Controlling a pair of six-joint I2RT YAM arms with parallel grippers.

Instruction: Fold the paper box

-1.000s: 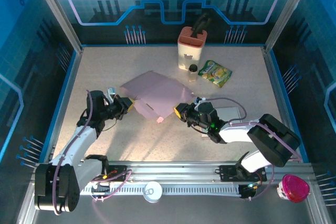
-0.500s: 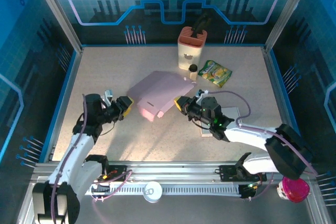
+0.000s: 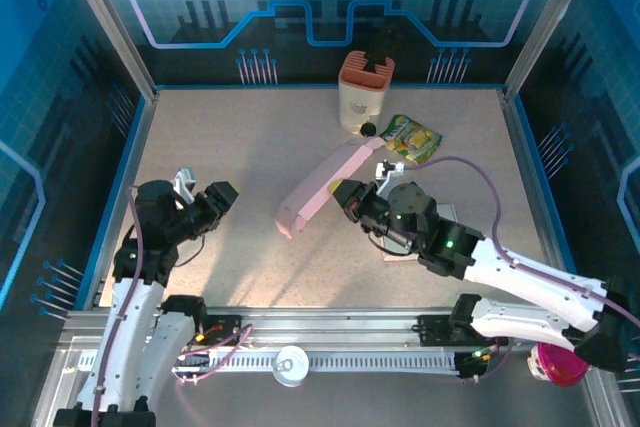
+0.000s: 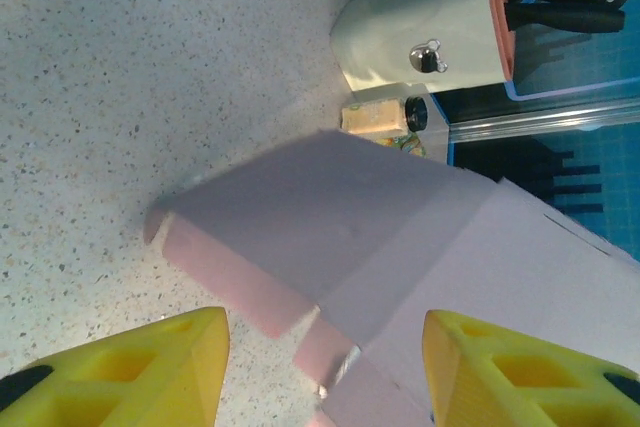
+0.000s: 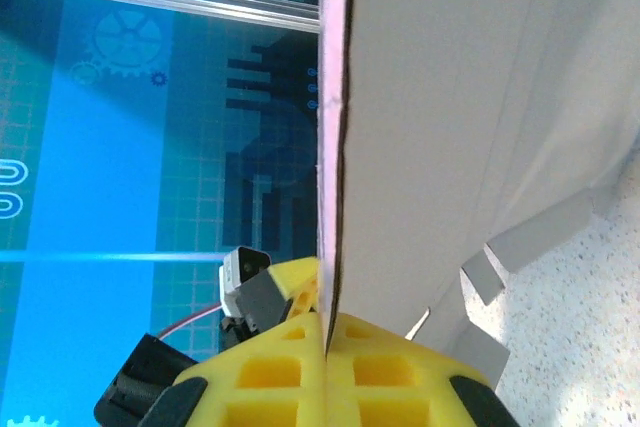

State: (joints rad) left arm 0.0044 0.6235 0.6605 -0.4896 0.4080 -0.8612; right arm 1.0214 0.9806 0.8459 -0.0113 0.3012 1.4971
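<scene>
While its pink panels stand tilted up on edge, the paper box (image 3: 318, 187) sits just in front of the knife block (image 3: 365, 87). Its higher side is the long edge held up by the right gripper, and the sheet slopes down from it to the opposite long side. The right gripper (image 3: 348, 195) is in front of the block, on the near side of the box. In the right wrist view its yellow fingers (image 5: 400, 367) are pressed together on a thin edge of the card. The left gripper (image 3: 205, 192) is well to the front-left of the block and apart from the box, its fingers (image 4: 130, 367) spread and holding nothing. A small bottle (image 3: 368, 129) stands at the block's base. A green-and-yellow snack packet (image 3: 412, 137) lies just to the front-right of the block.
</scene>
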